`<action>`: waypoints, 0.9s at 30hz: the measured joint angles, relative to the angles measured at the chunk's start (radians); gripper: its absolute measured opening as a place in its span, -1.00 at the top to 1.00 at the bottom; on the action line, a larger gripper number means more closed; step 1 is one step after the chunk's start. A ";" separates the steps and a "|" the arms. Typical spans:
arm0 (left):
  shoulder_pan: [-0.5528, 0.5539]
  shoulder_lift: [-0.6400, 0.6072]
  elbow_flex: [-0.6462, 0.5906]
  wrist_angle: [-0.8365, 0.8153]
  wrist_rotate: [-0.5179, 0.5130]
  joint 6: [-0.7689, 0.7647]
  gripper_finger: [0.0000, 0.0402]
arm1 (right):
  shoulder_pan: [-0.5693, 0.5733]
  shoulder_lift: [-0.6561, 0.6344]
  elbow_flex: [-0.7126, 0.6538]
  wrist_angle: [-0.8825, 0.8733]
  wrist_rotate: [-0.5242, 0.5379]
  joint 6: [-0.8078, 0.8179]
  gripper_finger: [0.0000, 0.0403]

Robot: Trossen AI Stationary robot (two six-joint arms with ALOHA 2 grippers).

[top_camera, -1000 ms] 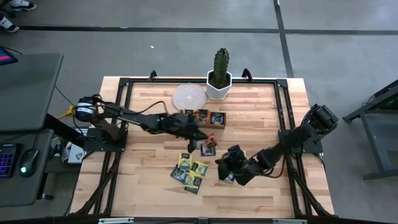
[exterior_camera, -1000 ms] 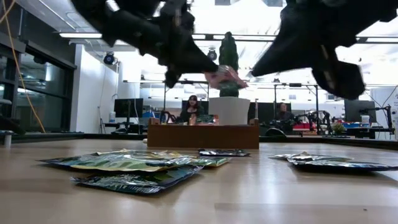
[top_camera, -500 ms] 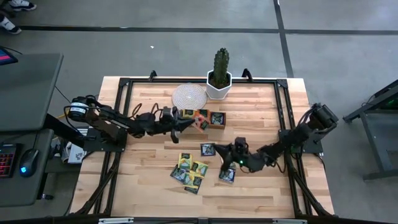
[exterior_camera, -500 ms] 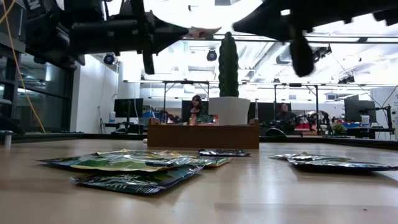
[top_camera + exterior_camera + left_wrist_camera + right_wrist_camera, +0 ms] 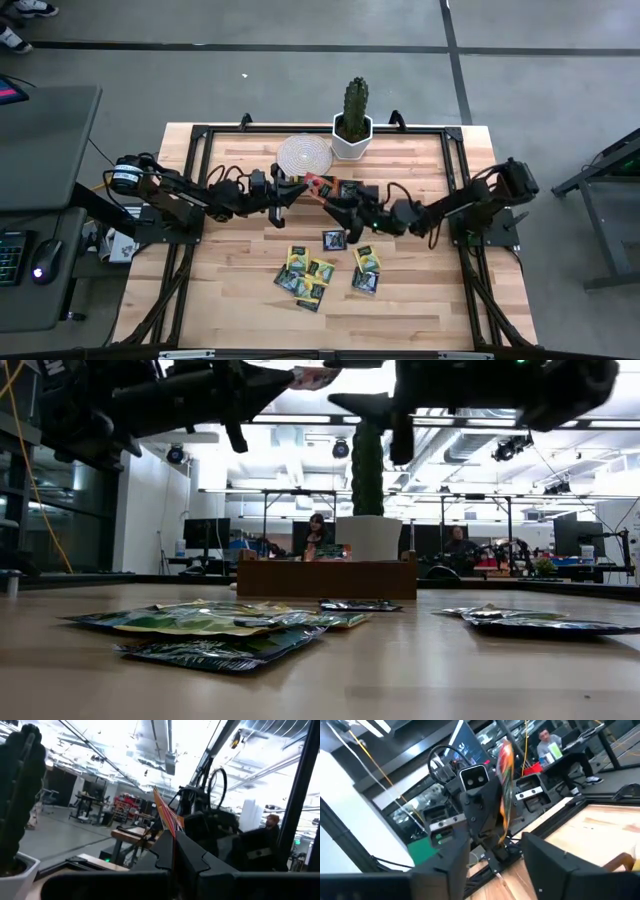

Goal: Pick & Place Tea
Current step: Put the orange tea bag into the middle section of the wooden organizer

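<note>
Handover at the frame's upper centre: left gripper (image 5: pixel 300 185) pinched an orange-red tea packet (image 5: pixel 317 184); right gripper (image 5: pixel 338 199), jaws spread, should close squarely before release.

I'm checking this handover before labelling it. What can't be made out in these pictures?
- Printed label on the orange-red tea packet: too small in the high view, edge-on in both wrist views.
- Wooden tray compartments: the low view shows only its front wall; in the high view the right gripper covers part of it.
- Whether the right gripper's open fingers touch the packet held by the left gripper: unclear.
</note>
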 joint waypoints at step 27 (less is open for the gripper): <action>0.000 0.000 0.002 0.035 -0.002 0.011 1.00 | -0.117 -0.039 0.153 -0.267 -0.170 -0.079 0.96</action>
